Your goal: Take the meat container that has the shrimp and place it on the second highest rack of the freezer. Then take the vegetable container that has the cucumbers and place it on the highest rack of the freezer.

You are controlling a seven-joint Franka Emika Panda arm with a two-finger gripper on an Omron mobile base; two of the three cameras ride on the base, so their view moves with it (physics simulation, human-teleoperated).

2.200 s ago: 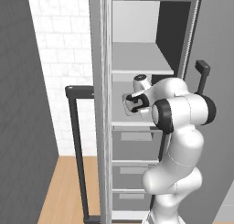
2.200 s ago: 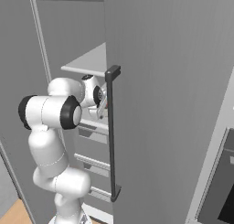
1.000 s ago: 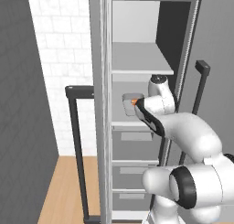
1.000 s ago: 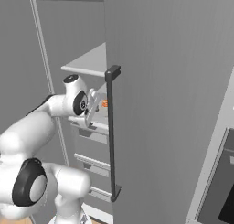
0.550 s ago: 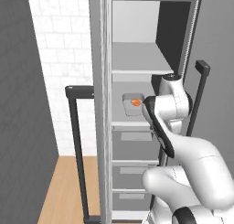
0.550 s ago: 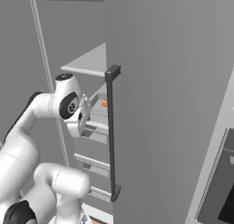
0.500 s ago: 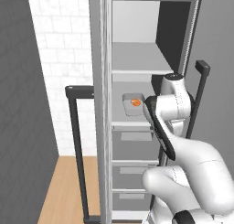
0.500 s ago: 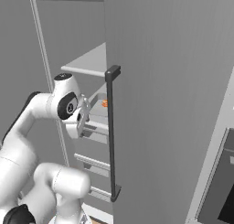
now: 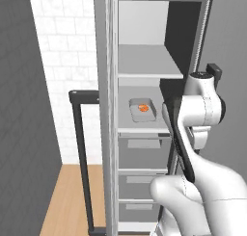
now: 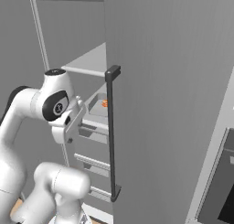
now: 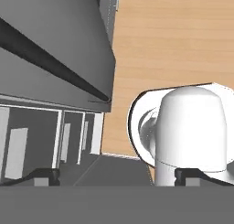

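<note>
Arm folded back, elbow high, beside the freezer (image 9: 144, 134) — end effector (image 11: 116, 176) wide open, empty, pointing floorward.

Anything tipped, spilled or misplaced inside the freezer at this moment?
Nothing stands out. The shrimp container sits flat on the second highest rack, its orange contents inside the tray. The highest rack carries no container yet. The drawers below look shut and straight.

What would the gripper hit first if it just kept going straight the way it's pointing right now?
Judging by the hand view, the open gripper points down, past the freezer's drawer fronts. Straight on it would likely meet the robot's own white body, or the wooden floor beyond it; depth is unclear.
</note>
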